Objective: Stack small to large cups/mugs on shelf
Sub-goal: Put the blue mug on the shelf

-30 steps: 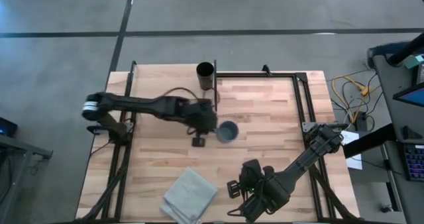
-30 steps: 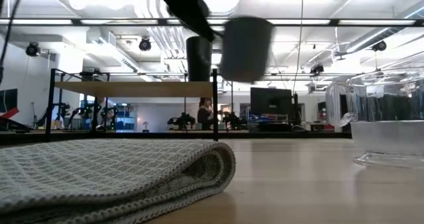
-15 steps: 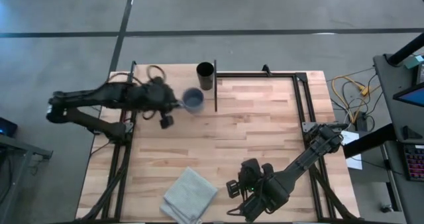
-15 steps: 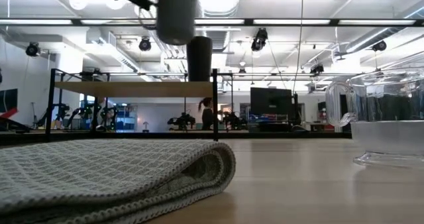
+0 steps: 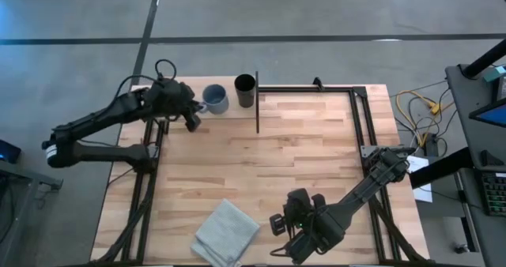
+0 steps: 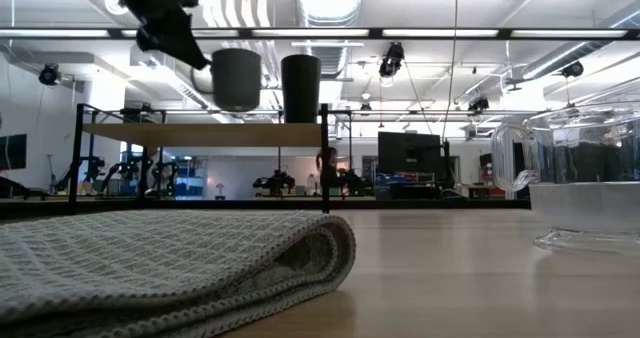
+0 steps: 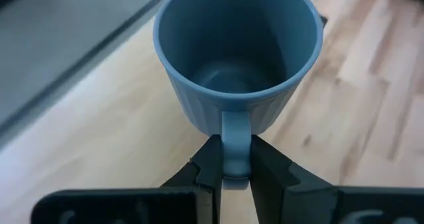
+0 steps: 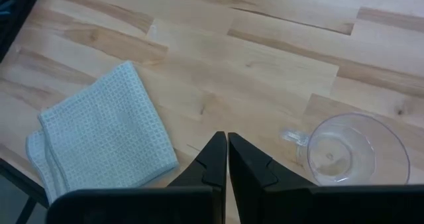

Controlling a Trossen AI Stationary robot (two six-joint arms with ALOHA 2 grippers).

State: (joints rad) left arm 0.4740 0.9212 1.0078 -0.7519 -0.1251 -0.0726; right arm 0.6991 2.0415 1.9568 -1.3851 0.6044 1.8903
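L jaws pinch blue-grey mug (image 5: 215,99) by handle, over shelf (image 6: 200,134) beside black cup (image 5: 245,90); R jaws pressed together.

In the low view the clear glass cup (image 6: 585,183) is cut off by the picture's right edge, and the folded grey cloth (image 6: 170,263) runs off the left and bottom edges. From above, the right arm hides the glass cup entirely. In the left wrist view the mug (image 7: 237,58) has its rim clipped by the top edge, and its handle's lower end is hidden between the gripper's fingers (image 7: 211,168).
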